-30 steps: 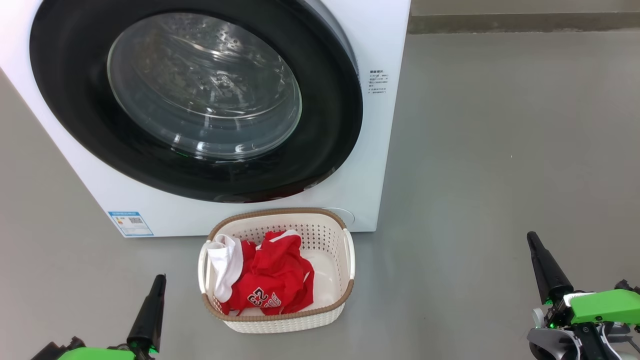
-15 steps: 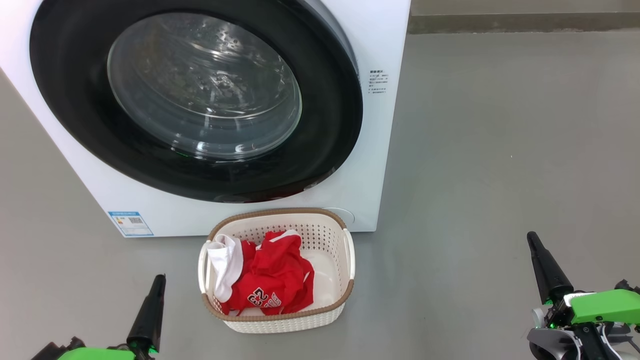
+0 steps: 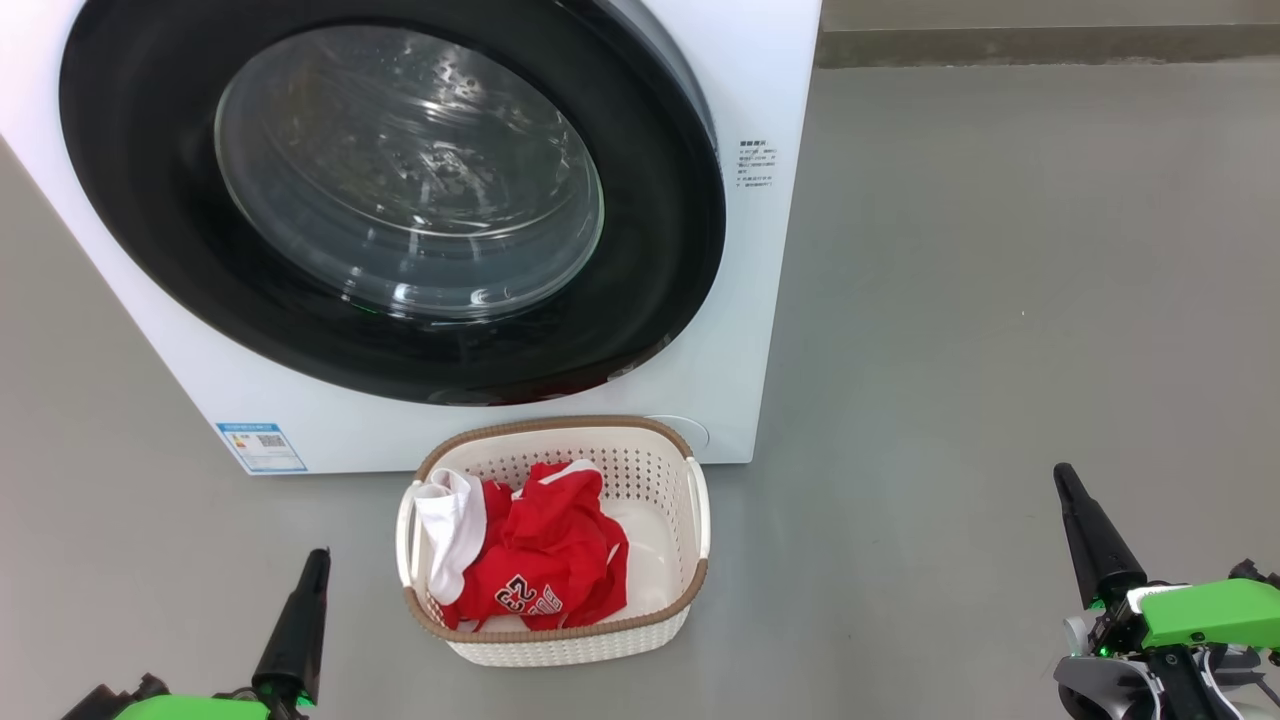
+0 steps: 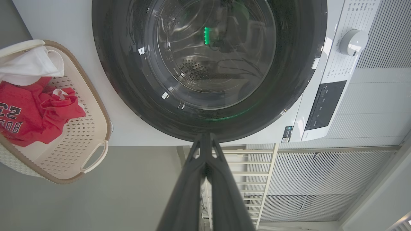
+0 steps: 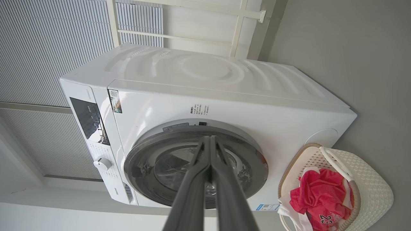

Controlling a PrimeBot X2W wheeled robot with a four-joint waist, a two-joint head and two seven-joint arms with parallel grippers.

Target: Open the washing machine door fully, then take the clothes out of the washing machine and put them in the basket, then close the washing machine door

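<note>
White enamel is covering the boxy washing machine (image 3: 760, 300), which is sitting on the grey floor (image 3: 1000, 300). Its round door (image 3: 400, 190), a glossy black rim around a bulging clear glass bowl, is standing slightly ajar, so I am judging the closing not yet done. Just before it the small cream basket (image 3: 560, 425), perforated plastic under a brown woven-look rim, is standing close, keeping any carry short. Soft, crumpled red-and-white clothes (image 3: 545, 560) are slumping inside it. I am holding my left claw (image 3: 320, 556) and right claw (image 3: 1062, 475) low on either side, apart from the basket, each pair of slim dark fingers pressed together on nothing.
</note>
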